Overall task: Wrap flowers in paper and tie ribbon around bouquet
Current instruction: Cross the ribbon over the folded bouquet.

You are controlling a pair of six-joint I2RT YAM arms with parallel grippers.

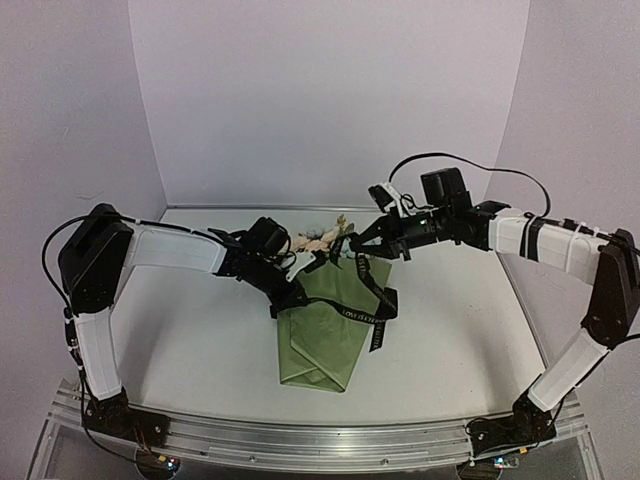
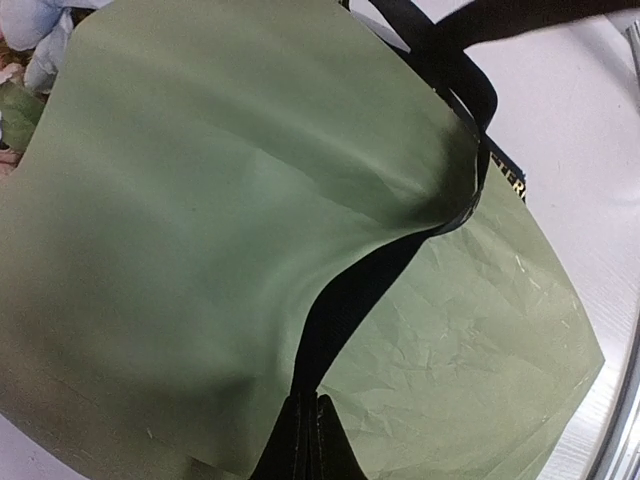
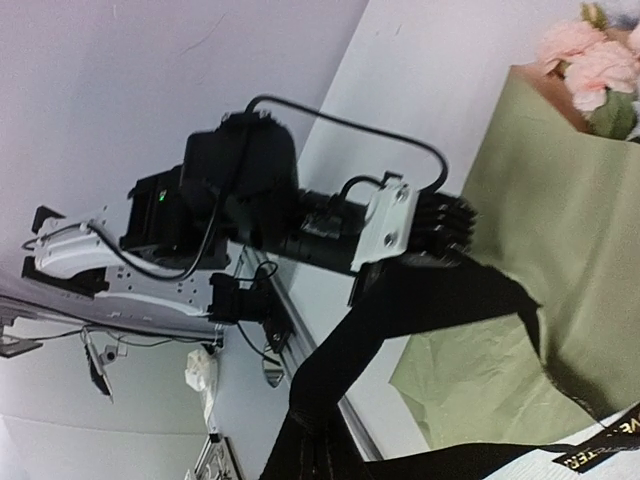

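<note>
Lying flat on the table, the bouquet points its narrow end toward the arm bases and its wide end toward the far wall. This position probably lets the table carry the bundle, leaving both arms free for tying. The olive paper is rolled into a cone around the flowers, whose blooms show at the far opening. The black ribbon crosses the upper half of the cone. One length drapes down the right side, and its printed end rests on the table beside the paper.

The left gripper sits low at the cone's left edge. Its jaws are pressed together on the ribbon, which the left wrist view shows running up from the fingertips across the paper. The right gripper hangs above the wide end, just beside the blooms. Its jaws are likewise clamped on the ribbon. Holding one length in each gripper appears intended to keep the band taut across the cone for knotting.
</note>
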